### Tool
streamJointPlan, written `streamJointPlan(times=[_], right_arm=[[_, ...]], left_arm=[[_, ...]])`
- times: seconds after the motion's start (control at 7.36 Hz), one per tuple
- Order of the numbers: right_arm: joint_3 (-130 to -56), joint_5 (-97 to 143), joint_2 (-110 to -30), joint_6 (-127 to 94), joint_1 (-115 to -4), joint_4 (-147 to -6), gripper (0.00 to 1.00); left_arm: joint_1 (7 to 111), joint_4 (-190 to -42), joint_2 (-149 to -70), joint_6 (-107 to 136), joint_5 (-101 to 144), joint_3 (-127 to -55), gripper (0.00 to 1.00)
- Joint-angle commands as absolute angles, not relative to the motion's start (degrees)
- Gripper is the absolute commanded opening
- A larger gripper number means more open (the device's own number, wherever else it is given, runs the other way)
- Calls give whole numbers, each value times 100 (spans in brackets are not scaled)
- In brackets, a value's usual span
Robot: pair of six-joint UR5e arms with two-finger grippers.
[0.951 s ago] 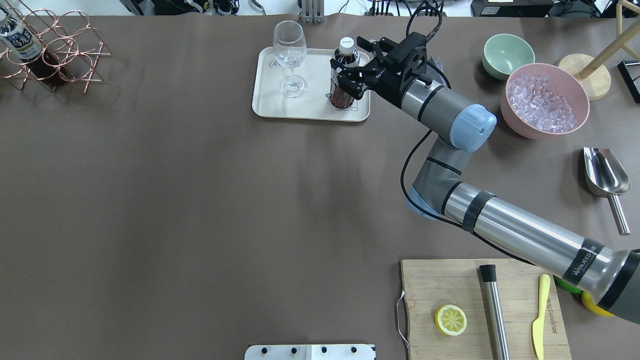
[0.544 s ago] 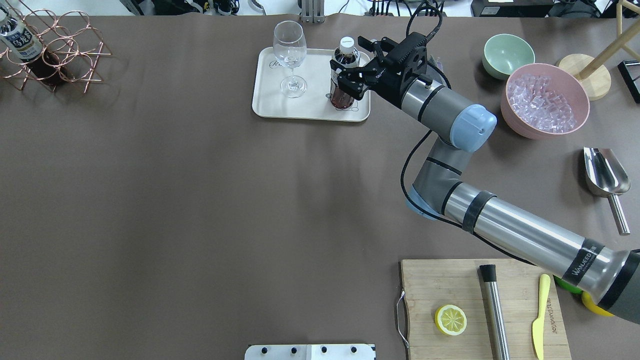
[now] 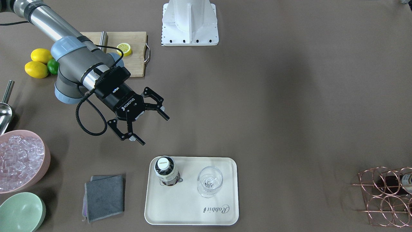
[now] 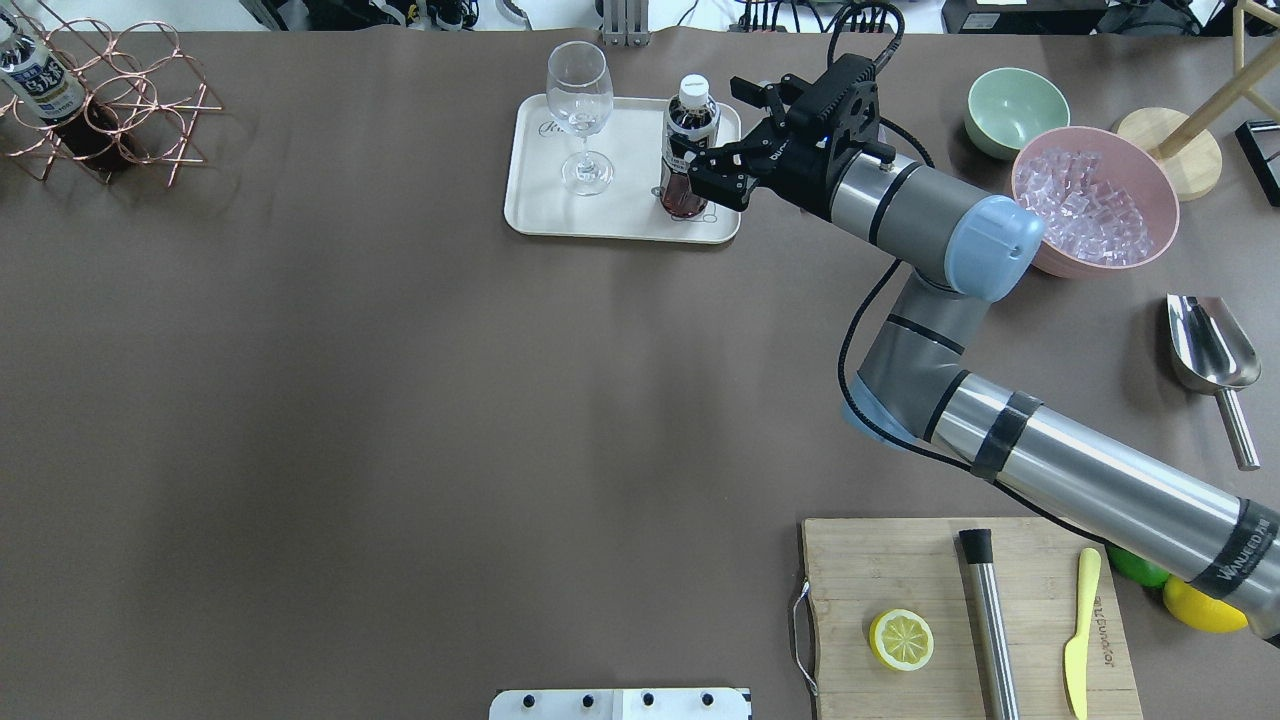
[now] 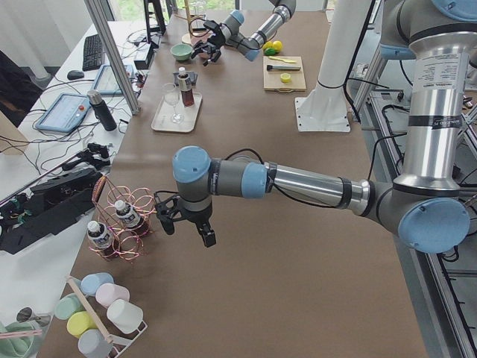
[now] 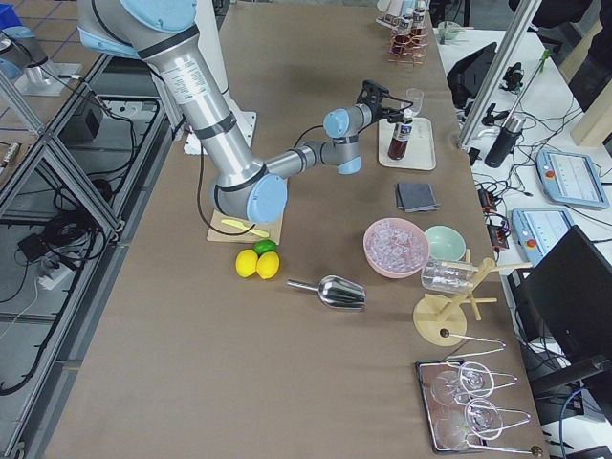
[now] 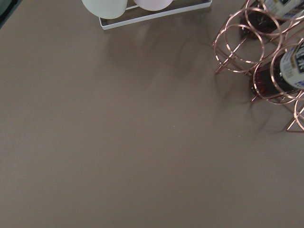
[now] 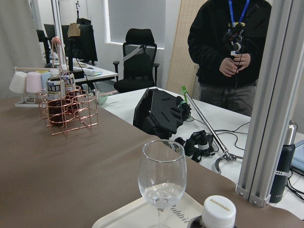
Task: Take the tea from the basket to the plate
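The tea (image 4: pixel 688 150), a small bottle of dark drink with a white cap, stands upright on the right part of the cream plate (image 4: pixel 620 215), also seen from the front as tea (image 3: pixel 165 170) on the plate (image 3: pixel 193 212). My right gripper (image 3: pixel 154 130) hangs open just off the plate's edge, apart from the bottle, nothing between its fingers. The copper wire basket (image 4: pixel 110 100) sits at the table's far left with other bottles in it. My left gripper (image 5: pixel 186 224) hovers open beside the basket (image 5: pixel 123 227).
A stemmed glass (image 4: pixel 580 100) stands on the plate left of the tea. A pink bowl of ice (image 4: pixel 1090 200), a mint bowl (image 4: pixel 1015 105), a metal scoop (image 4: pixel 1205 350) and a cutting board (image 4: pixel 960 620) lie on the right. A grey cloth (image 3: pixel 104 196) lies beside the plate.
The right gripper, open around the tea before, has drawn back to the right, away from the bottle. The tea stays upright on the plate.
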State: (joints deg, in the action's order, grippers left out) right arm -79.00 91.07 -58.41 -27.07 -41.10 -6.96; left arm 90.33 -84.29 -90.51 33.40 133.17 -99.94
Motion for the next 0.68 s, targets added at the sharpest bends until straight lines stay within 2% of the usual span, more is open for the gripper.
streamJointPlan(times=[0.0,0.54], right_arm=[[-8594,10287,-6055,-2707,-4420,-1868,100],[-10235,12390,-6467,-2698,-5026,-5168,100]], left_arm=[[9035,-9387,-8368,2780,13359,-9870,98],[9730,-9194,-8007,829,13825,-9984,98]])
